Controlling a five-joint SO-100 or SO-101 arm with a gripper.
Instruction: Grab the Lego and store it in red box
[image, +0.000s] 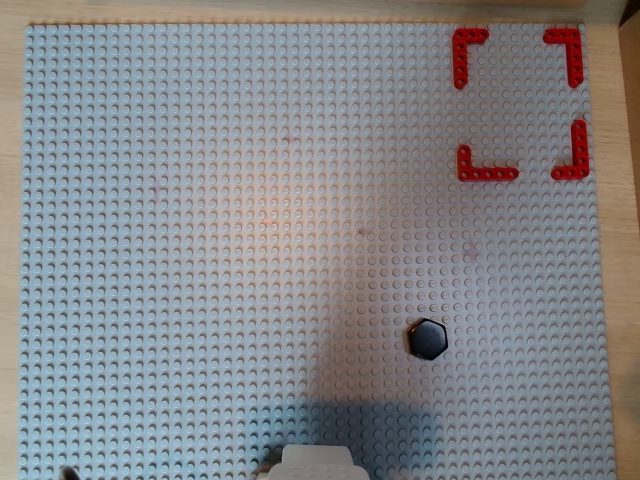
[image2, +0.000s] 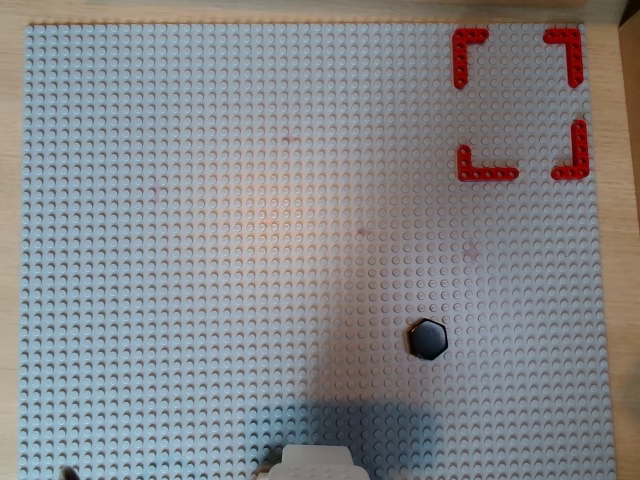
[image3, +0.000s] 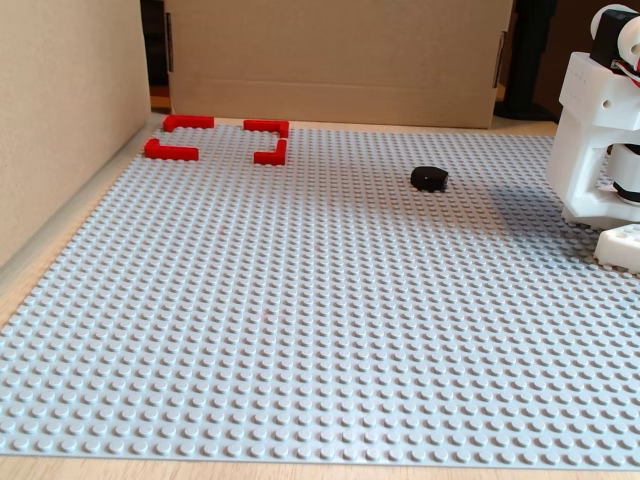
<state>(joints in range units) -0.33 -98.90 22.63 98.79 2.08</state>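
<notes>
Currently, the Lego (image: 428, 339), a small glossy black hexagonal piece, is lying flat on the grey studded baseplate (image: 200, 250), toward the lower right in both overhead views. It is resting free, with nothing touching it. Being six-sided and about as wide as it is long, it is showing no clear long axis; one corner is pointing toward the top of the overhead views.

The red box (image: 520, 103) is sitting at the upper right corner of the baseplate, well apart from the Lego. It is a square outline of four flat red L-shaped corner pieces with gaps between them, probably marking a drop zone with no walls.

In the fixed view, the Lego (image3: 429, 178) is lying on the far right, the red box (image3: 217, 138) on the far left, and the white arm base (image3: 603, 140) is standing at the right edge.

The gripper is only partly appearing in the views, so whether it is open or closed cannot be told. The task is looking not yet begun.
</notes>
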